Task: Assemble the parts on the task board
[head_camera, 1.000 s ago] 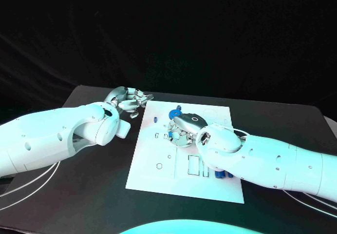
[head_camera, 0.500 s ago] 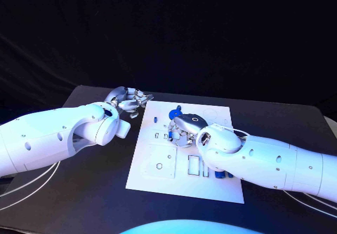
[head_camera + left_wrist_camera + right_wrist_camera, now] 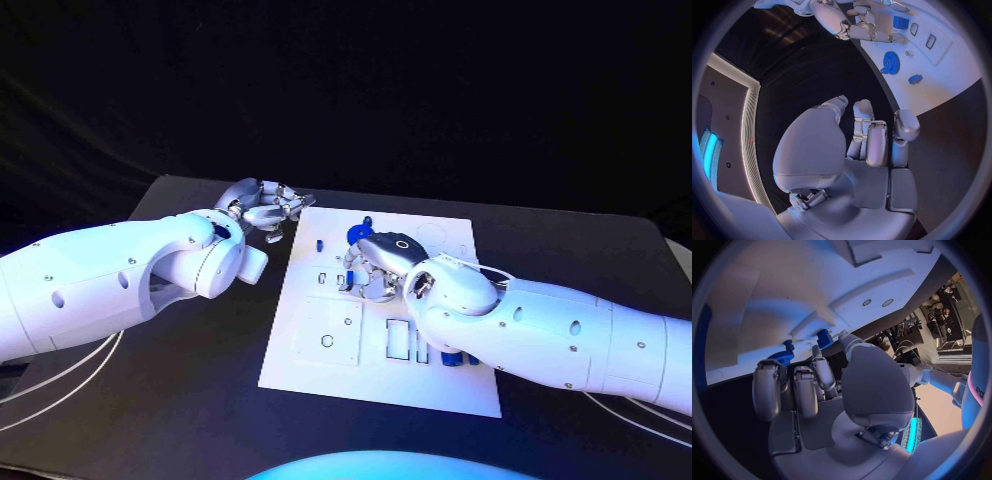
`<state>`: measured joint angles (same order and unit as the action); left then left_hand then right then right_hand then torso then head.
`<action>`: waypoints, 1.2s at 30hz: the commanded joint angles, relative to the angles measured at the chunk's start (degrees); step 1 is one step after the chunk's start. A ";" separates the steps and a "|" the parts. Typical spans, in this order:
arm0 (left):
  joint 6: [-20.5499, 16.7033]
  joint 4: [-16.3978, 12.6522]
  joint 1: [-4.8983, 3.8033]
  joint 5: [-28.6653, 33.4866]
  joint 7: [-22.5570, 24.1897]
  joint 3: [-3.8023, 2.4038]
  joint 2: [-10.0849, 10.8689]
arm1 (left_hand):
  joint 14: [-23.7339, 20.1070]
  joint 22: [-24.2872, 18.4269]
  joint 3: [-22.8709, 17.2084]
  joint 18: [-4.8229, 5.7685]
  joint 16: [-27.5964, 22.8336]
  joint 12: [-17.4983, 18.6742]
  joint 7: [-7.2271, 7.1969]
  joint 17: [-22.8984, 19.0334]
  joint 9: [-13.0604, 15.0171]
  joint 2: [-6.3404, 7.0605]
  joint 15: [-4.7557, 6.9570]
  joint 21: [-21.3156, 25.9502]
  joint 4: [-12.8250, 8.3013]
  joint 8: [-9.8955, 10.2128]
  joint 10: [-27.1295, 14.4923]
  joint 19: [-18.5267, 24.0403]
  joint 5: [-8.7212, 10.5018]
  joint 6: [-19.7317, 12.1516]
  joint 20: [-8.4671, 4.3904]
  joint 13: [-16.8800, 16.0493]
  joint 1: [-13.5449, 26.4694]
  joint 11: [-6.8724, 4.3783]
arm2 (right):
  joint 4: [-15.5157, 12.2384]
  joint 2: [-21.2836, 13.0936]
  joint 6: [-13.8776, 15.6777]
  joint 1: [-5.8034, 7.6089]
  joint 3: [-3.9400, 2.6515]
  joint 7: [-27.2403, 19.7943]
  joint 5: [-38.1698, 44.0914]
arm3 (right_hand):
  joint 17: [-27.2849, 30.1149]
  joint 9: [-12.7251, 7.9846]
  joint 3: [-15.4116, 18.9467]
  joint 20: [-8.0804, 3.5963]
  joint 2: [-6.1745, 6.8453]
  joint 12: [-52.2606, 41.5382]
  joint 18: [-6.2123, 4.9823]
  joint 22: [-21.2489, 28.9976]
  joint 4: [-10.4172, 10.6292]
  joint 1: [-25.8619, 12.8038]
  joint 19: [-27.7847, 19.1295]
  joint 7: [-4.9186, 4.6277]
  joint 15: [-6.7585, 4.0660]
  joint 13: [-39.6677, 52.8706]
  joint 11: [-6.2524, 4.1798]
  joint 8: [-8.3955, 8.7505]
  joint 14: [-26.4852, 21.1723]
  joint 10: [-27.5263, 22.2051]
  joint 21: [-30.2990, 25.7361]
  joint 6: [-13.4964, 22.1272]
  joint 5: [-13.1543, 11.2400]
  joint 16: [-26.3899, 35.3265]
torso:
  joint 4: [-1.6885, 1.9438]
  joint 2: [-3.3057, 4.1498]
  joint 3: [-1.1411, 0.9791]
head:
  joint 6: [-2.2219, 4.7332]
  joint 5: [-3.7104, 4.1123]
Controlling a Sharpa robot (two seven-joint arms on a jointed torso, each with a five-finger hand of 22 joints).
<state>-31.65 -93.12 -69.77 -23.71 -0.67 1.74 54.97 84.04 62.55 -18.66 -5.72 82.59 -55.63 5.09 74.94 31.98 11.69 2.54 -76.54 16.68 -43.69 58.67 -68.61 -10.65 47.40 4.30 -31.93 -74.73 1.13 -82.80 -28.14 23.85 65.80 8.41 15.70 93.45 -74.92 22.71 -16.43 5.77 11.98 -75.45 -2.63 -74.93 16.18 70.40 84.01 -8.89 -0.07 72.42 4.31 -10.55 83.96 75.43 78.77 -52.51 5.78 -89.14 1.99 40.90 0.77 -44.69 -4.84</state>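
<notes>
- Black table [image 3: 159, 400]: a matte surface; the white task board [image 3: 339, 375] lies at its middle, with its long side running away from the robot.
- Blue parts [image 3: 459, 357]: some lie beside the right forearm at the board's near right.
- Right hand [image 3: 372, 268]: over the board's middle, fingers curled down; whether it grasps anything cannot be told.
- Blue gear [image 3: 355, 234]: lies on the board just beyond the right hand.
- Left hand [image 3: 263, 208]: off the board's far left corner, fingers curled, nothing visibly held.
- Background: dark drapery beyond the table's far edge.
</notes>
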 commanded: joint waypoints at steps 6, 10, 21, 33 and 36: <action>7.22 0.64 -0.07 -2.40 -3.59 -0.05 -0.54 | 1.31 0.30 0.65 -0.31 0.64 0.49 0.68 2.34 -0.75 0.20 -0.72 -0.40 0.00 1.30 -0.52 -0.53 -0.20 -1.62 0.11 0.35 0.07 0.49 | -3.91 -3.14 6.68 0.32 -0.33 -3.14 -1.16 | -12.55 -0.20 3.74 0.51 -1.31 0.15 0.02 -9.56 0.38 2.46 0.40 -0.24 0.38 0.00 0.15 0.81 5.45 -0.41 -0.57 0.65 1.98 0.10 | -0.10 -0.25 -0.03 | 0.40 -0.08; 13.32 1.27 -0.07 -6.87 -7.06 -0.05 -1.09 | 1.59 1.11 1.72 -0.11 1.12 0.24 2.16 2.97 -2.62 -0.32 -1.72 -0.85 0.11 4.51 -0.23 -1.21 -0.16 -4.38 0.59 0.51 2.66 1.70 | -6.69 -6.49 9.76 1.73 -0.72 -8.43 -7.42 | -11.99 0.10 3.18 0.46 -2.29 0.11 -0.19 -9.18 -0.04 4.04 0.00 0.06 0.23 0.02 -0.10 0.11 5.32 -0.36 -1.48 -0.65 3.79 0.31 | -0.37 -0.48 -0.06 | 0.98 -0.17; 29.07 4.48 -1.77 -22.06 -21.58 -0.04 -4.65 | 3.20 5.27 6.06 0.67 3.10 -3.37 1.97 6.22 -4.96 -3.48 -1.73 -3.19 0.19 7.04 4.32 -4.77 0.20 -2.75 0.98 -2.41 10.69 1.58 | -12.20 -19.09 10.00 7.95 -1.20 -17.89 -35.39 | -9.27 0.57 1.91 0.12 -3.04 1.52 -1.01 -7.43 0.19 5.69 -1.80 0.37 -0.13 -1.48 -0.43 -1.00 4.61 -1.71 -5.53 -1.57 6.72 1.51 | -1.39 -1.84 -0.45 | 1.47 -1.35; 39.07 9.75 -3.39 -28.55 -29.73 0.25 -11.12 | 3.07 5.43 6.96 0.71 2.84 -4.25 0.81 5.78 -3.92 -4.34 -0.90 -3.23 0.18 4.82 4.82 -4.85 -0.03 -0.17 0.46 -3.67 10.28 0.61 | -12.62 -24.06 8.91 9.36 -1.21 -18.32 -41.06 | -9.12 1.04 1.97 -0.03 -2.96 1.74 -1.02 -7.39 0.29 5.33 -1.80 0.63 -0.31 -1.74 -0.66 -1.98 4.58 -1.81 -5.71 -2.07 7.22 1.62 | -1.72 -2.41 -0.95 | 1.35 -2.15; 40.38 10.94 -3.70 -29.19 -30.68 0.35 -12.58 | 3.04 5.42 6.94 0.71 2.80 -4.25 0.77 5.71 -3.83 -4.50 -0.85 -3.22 0.15 4.71 4.76 -4.83 -0.13 -0.18 0.43 -3.70 10.15 0.56 | -12.59 -24.36 8.74 9.43 -1.21 -18.08 -41.24 | -9.06 1.18 1.91 -0.10 -2.96 1.87 -1.03 -7.34 0.28 5.31 -1.82 0.68 -0.38 -1.87 -0.73 -2.22 4.57 -1.89 -5.84 -1.96 7.81 1.66 | -1.71 -2.43 -1.00 | 1.28 -2.22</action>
<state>3.77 -82.44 -73.24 -49.89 -27.95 2.09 42.69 83.95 67.98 -12.17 -5.71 85.36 -59.58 5.81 74.92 28.10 7.69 1.23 -79.59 16.84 -38.81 63.39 -73.41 -10.65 46.91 5.03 -35.62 -64.53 1.94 -95.29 -52.45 33.18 75.20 7.20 -1.34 54.46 -74.90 23.86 -14.24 5.75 8.92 -73.81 -2.62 -74.90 16.35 75.58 82.35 -8.27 -0.01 70.57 3.67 -12.62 84.02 73.99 73.10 -54.18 13.52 -87.85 0.34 38.55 -0.12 -43.34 -6.97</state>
